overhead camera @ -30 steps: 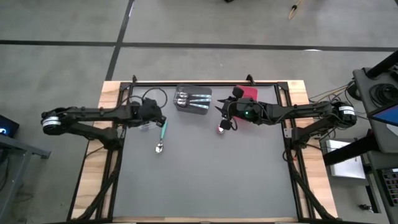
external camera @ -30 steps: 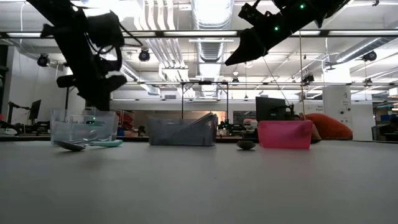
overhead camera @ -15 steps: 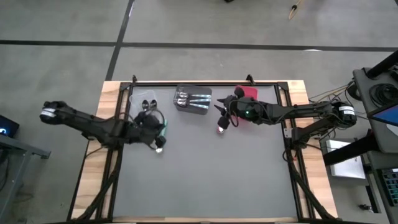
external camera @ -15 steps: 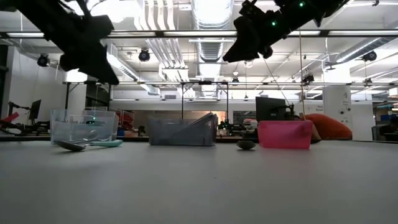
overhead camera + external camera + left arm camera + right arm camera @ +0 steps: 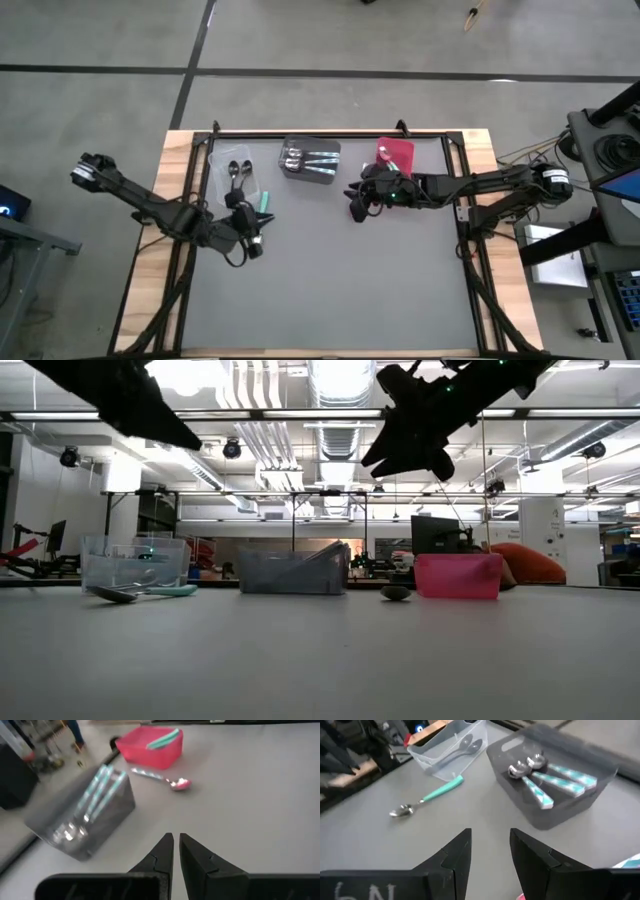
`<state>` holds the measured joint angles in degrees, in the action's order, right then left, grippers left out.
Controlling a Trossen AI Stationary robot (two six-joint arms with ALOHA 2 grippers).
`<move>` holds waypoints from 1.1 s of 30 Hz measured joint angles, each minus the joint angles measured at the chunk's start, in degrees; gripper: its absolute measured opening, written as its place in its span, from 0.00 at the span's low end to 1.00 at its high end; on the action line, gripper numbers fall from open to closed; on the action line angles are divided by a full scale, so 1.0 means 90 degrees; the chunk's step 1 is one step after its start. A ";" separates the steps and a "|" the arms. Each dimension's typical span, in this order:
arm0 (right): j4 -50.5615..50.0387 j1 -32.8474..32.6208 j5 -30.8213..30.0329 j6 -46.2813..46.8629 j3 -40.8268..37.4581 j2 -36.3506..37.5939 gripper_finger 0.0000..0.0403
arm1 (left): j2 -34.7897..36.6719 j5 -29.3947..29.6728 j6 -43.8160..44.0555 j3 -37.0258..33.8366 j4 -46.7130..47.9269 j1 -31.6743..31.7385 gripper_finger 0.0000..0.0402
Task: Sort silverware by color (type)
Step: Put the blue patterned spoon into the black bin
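A teal-handled spoon (image 5: 427, 797) lies flat on the mat beside the clear bin; in the high view its handle (image 5: 264, 203) and part of its bowl show past my left gripper (image 5: 256, 232). That gripper hangs above it with its fingers (image 5: 176, 845) shut and empty. A second spoon (image 5: 165, 779) lies in front of the red bin, its bowl (image 5: 395, 593) on the mat. My right gripper (image 5: 352, 205) hovers over it, open (image 5: 490, 847) and empty, and hides it from above.
Three bins stand along the far edge. The clear bin (image 5: 238, 175) holds black spoons, and the dark grey bin (image 5: 310, 160) holds teal-handled spoons. Something teal lies in the red bin (image 5: 150, 747). The mat's middle and near half (image 5: 330, 290) are bare.
My left arm has swung away from the clear bin toward the near edge, to a place over the teal spoon's bowl end. In the low view it has also risen. My right gripper has shifted slightly toward the near edge over its spoon. Neither spoon has moved.
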<state>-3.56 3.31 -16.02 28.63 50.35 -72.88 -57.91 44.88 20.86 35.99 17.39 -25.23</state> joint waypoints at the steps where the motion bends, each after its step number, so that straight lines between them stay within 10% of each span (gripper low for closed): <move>1: -0.0006 -0.0017 0.0007 0.0224 0.0000 0.0000 0.31 | 0.0012 0.0073 -0.0197 0.0034 0.0000 0.0000 0.03; 18: 0.0080 -0.0495 -0.0105 0.0994 0.0005 -0.0151 0.31 | 0.0058 0.0378 -0.2548 0.0063 -0.0695 0.0012 0.03; 33: 0.0043 -0.0292 -0.0026 0.0618 0.0005 -0.1328 0.31 | -0.0015 -0.0437 -0.3301 -0.1506 -0.5065 0.0356 0.03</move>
<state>-3.17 0.68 -16.26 34.19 50.39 -84.83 -58.04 40.95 -8.85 22.44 -28.20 -22.03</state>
